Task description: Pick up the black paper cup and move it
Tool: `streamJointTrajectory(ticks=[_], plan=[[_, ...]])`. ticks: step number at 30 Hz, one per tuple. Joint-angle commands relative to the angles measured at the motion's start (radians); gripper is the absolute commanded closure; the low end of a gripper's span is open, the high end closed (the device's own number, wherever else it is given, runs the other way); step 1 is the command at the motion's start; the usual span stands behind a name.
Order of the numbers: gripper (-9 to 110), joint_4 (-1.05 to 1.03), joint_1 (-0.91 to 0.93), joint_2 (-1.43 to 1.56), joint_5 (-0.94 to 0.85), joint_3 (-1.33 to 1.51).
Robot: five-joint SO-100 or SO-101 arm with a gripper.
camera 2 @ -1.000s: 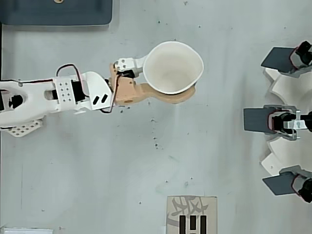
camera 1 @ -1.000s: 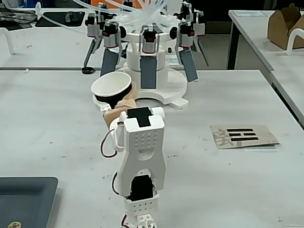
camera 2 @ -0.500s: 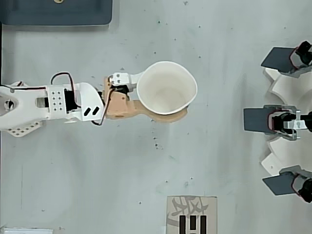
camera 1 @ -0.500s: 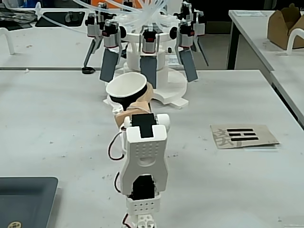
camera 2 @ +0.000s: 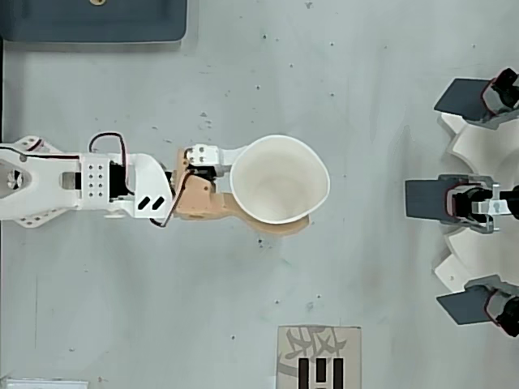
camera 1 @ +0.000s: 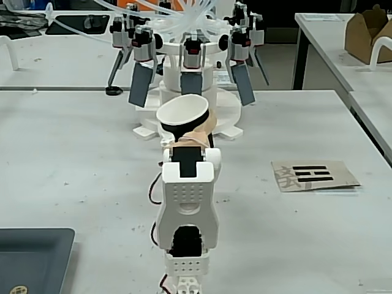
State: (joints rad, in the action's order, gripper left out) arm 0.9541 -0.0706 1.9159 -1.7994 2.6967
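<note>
I see the grey desk point(camera 2: 365, 73) spreading wide beneath my white arm point(camera 2: 73, 182). The black paper cup point(camera 2: 280, 178) sits mid-desk, its rim squeezed out of round. My fingers point(camera 2: 268, 190) are closed around it, one tan finger curving under its side.

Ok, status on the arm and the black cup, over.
Gripper shut on black paper cup, rim squeezed oval. Cup tilted, apparently lifted. Nothing close by; paddle fixture stands farther off.
</note>
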Motion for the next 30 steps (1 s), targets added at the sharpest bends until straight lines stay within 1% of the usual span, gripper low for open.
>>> streamJointTrajectory(ticks=[1,30], plan=[[93,-0.005,0.011,0.012,0.002,-0.041],[92,-0.086,0.035,-0.420,0.091,-0.566]])
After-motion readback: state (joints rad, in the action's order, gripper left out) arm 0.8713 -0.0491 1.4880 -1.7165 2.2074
